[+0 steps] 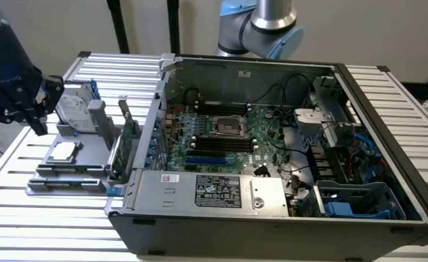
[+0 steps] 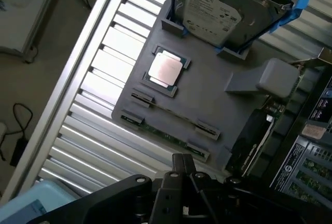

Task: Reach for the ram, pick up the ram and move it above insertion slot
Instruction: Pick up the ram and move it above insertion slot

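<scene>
**Gripper** (image 2: 182,163): fingers pressed together, nothing between them. It hangs above the slatted table (image 2: 104,146), just off the grey holder (image 2: 207,92), our reference, and touches nothing.

**The ram** (image 2: 166,135): it lies lengthwise in a groove along the holder's edge nearest the gripper, caught between small clips (image 2: 130,120) at its ends.

Risks, as we judge them:
- Fingers held together cannot straddle the stick. A descent like this would land on the ram's top edge or on a clip, and could crack the board or shove the holder across the slats.
- The ram sits low in its groove and offers little edge, so an off-centre pinch could tilt it or let it slip.
- The processor chip (image 2: 165,69) sits at the holder's middle, just beyond the ram, where a drift inward could knock it.
- Farther off, the hard drive (image 2: 218,14) stands at the holder's far end. The expansion card (image 1: 128,139) stands upright on the holder's side toward the computer case (image 1: 272,229). A low carry toward the case could clip the card.
</scene>
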Available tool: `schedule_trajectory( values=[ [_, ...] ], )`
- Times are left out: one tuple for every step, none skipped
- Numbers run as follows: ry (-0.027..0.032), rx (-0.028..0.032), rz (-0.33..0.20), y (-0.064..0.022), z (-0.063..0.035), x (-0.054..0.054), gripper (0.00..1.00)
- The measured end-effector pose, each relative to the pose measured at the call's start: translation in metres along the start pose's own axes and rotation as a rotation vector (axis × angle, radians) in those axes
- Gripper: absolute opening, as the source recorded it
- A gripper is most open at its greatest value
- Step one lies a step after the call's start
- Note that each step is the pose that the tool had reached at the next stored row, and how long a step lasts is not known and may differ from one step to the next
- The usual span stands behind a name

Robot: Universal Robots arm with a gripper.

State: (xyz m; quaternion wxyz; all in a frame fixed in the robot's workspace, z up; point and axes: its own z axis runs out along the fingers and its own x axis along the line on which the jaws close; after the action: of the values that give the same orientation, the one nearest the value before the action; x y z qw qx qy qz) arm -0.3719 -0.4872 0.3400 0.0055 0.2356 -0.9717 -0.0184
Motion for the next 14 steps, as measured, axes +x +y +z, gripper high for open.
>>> schedule_trajectory(
  values=[
    [0.0007,0.0000,-0.018,0.0000,0.0000,0.0000,0.11],
    [0.0014,0.0001,-0.036,0.0000,0.0000,0.0000,0.11],
    [0.0021,0.0001,-0.054,0.0000,0.0000,0.0000,0.11],
    [0.0028,0.0002,-0.072,0.0000,0.0000,0.0000,0.11],
    [0.0035,0.0002,-0.090,0.0000,0.0000,0.0000,0.11],
    [0.0043,0.0003,-0.109,0.0000,0.0000,0.0000,0.11],
    [0.0050,0.0003,-0.127,0.0000,0.0000,0.0000,0.11],
    [0.0056,0.0003,-0.145,0.0000,0.0000,0.0000,0.11],
    [0.0063,0.0004,-0.163,0.0000,0.0000,0.0000,0.11],
    [0.0069,0.0004,-0.181,0.0000,0.0000,0.0000,0.11],
    [0.0077,0.0004,-0.199,0.0000,0.0000,0.0000,0.11],
    [0.0084,0.0004,-0.218,0.0000,0.0000,0.0000,0.11],
    [0.0091,0.0005,-0.237,0.0000,0.0000,0.0000,0.11],
    [0.0098,0.0005,-0.254,0.0000,0.0000,0.0000,0.11]
  ],
)
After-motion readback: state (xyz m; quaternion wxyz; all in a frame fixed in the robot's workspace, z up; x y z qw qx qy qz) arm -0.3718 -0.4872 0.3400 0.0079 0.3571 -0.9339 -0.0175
